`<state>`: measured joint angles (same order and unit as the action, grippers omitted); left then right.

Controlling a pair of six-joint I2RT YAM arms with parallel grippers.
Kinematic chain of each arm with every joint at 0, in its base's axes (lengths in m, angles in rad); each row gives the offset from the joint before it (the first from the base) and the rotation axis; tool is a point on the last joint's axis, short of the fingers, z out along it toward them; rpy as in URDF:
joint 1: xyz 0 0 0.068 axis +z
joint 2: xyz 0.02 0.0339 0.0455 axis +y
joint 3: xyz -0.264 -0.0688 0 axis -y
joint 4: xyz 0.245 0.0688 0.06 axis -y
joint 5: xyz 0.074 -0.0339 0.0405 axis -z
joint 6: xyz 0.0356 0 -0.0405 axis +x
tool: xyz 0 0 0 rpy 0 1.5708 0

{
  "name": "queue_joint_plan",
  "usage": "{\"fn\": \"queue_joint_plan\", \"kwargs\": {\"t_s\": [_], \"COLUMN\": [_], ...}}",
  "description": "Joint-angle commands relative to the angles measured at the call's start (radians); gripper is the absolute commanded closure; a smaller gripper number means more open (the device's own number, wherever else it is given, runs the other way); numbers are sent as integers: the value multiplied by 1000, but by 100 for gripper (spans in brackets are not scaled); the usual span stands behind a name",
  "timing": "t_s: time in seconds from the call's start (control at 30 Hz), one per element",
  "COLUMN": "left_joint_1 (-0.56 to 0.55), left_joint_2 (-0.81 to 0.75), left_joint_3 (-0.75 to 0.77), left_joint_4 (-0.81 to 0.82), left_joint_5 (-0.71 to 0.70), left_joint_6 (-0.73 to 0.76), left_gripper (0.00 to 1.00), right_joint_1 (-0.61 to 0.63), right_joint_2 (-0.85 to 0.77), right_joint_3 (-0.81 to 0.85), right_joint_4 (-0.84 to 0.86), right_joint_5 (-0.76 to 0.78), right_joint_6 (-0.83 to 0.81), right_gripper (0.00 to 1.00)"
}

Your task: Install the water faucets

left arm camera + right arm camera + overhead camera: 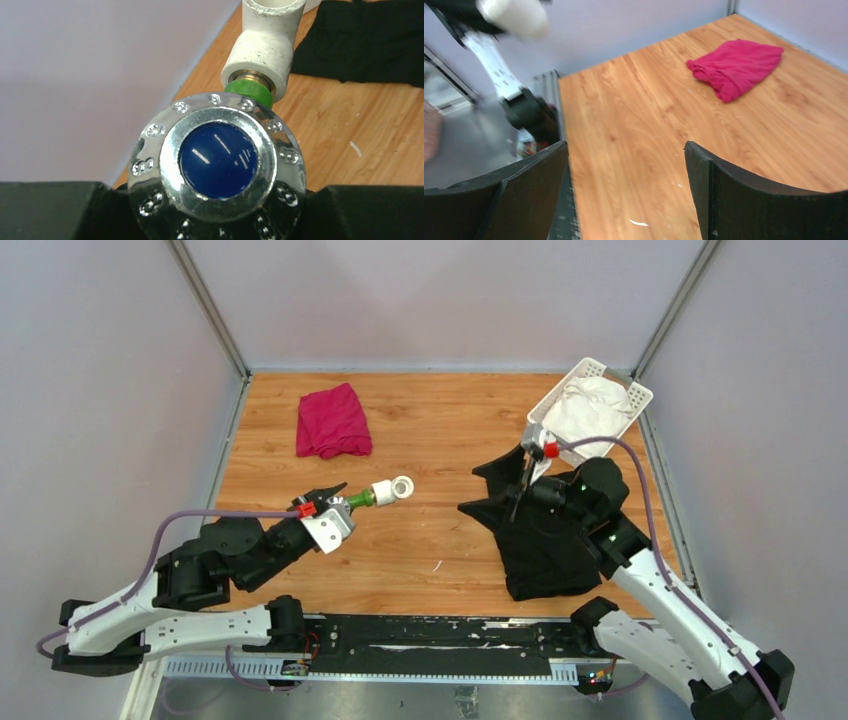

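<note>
The left tool [333, 502] is clenched on the green tap [359, 499], which is gripped by its round chrome knob [218, 160] with the blue centre. The white pipe fitting [392, 490] is seated on the tap's far end. In the left wrist view a band of brass thread is seen between the green collar and the fitting's mouth, so the joint is judged not fully screwed home. Tap and fitting are held well above the worktop [430, 560], left of centre.

The right tool [487, 488] is released: its fingers are spread wide and nothing is seen between them in the right wrist view. It is held over the far left end of the black cloth [545, 550] and is aimed leftward.

The relation that matters is this: the fitting lies to the left of the right tool, apart from it, with bare wood between. The long axis of tap and fitting runs left to right, tilted slightly away, and the fitting's open end faces upward. The right arm is the free one and is judged to be the one that must reach across.

Beyond them, a red cloth [333, 420] is laid at the far left, and a white basket [585, 366] holding a white cloth [592, 405] is set in the far right corner. The worktop is enclosed by plain grey walls [430, 300].
</note>
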<state>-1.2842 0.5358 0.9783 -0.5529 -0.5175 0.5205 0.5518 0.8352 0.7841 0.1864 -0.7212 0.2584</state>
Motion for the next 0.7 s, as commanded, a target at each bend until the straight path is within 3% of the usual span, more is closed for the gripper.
{"fn": "queue_joint_plan", "kwargs": {"t_s": [0.0, 0.23, 0.43, 0.67], "left_joint_1": [2, 2, 1, 2], "left_joint_2": [-5, 22, 53, 29], "left_joint_3": [84, 137, 140, 83], "left_joint_4": [-18, -61, -85, -37], "left_joint_5": [43, 121, 198, 196], "left_joint_6": [-193, -336, -415, -437], "left_gripper": [100, 100, 100, 100], "right_joint_1": [43, 59, 82, 109], "right_joint_2": [-61, 21, 79, 154], "right_joint_3": [-178, -100, -28, 55], "right_joint_4": [279, 282, 320, 348], "right_joint_5": [46, -180, -224, -271], "right_joint_6": [-298, -313, -325, -279], "right_gripper": [9, 5, 4, 2]}}
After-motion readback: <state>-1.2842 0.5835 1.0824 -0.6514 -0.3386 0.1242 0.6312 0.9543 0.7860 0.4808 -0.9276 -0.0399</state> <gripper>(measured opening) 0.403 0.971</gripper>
